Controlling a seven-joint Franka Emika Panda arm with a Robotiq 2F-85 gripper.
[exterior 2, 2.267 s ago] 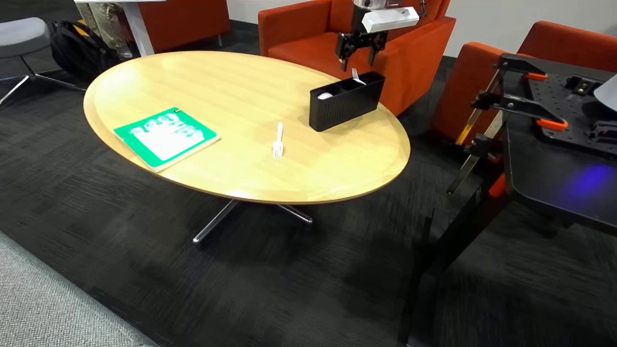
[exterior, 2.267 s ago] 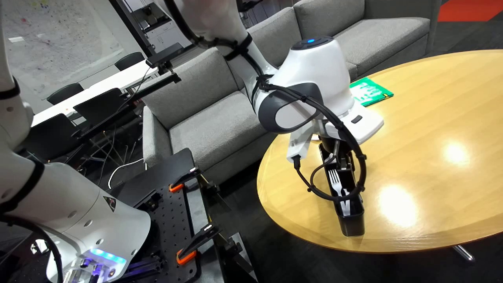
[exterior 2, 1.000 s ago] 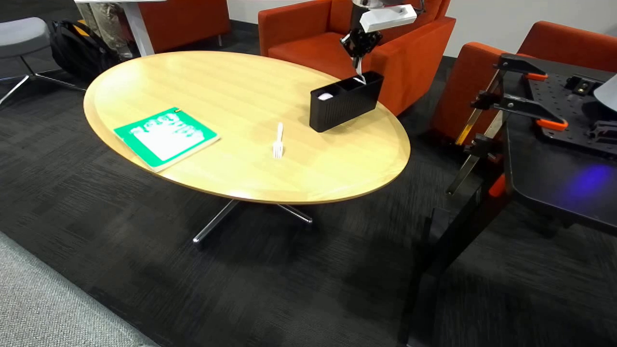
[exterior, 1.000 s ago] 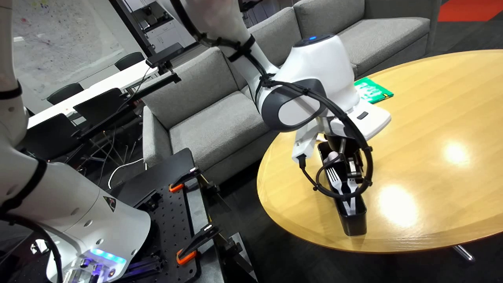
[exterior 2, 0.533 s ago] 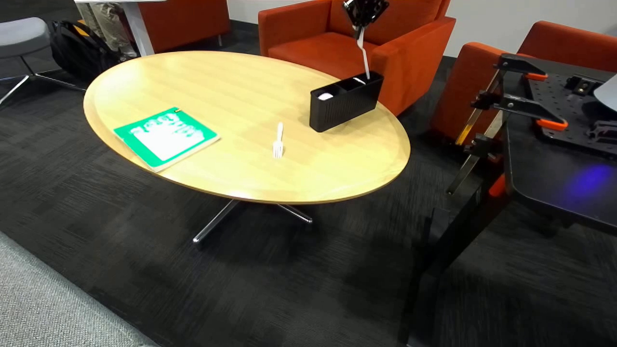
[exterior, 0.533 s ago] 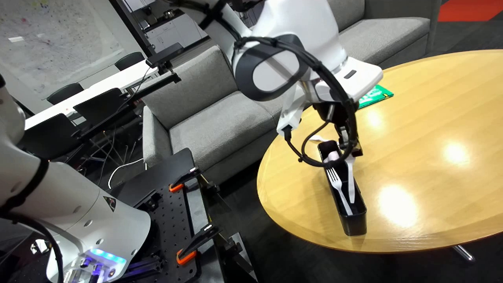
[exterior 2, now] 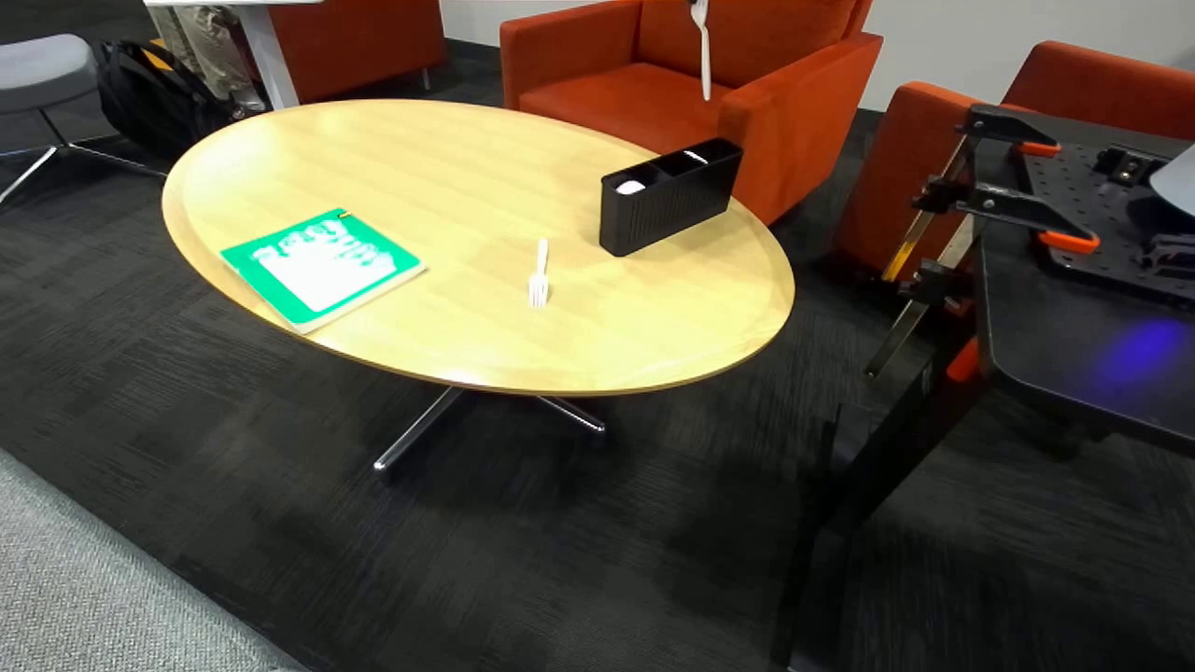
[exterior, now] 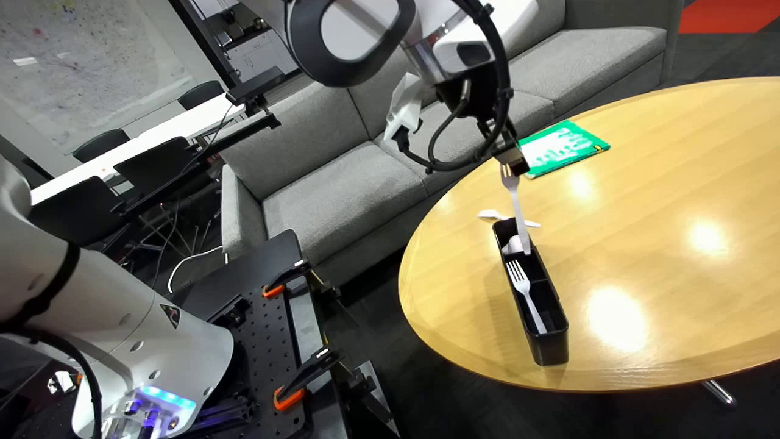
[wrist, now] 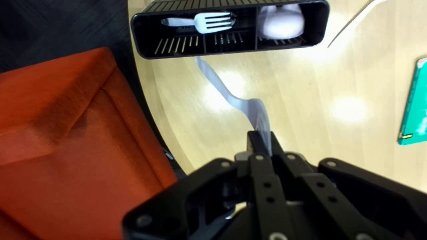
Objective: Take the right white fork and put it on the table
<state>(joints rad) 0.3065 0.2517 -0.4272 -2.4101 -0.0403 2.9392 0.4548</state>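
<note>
Table (exterior 2: 476, 210), glossy light-brown | black tray (exterior 2: 667, 205), right side in an exterior view | green book (exterior 2: 313, 313), left, cover too washed-out to read | gripper (wrist: 262, 138), clenched on right white fork (exterior: 518, 212) by its tines, handle down, in the air, apart from the black tray

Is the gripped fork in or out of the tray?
Out: in an exterior view the gripped fork hangs above the tray, with a visible gap between them.

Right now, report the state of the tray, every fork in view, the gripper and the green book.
Black tray: upright on the table.
Right white fork: gripped by its tines, handle down, clear of the tray.
Gripper: closed on that fork.
Second fork: lying inside the tray.
Third fork: lying on the table.
Green book: closed, lying flat.
</note>
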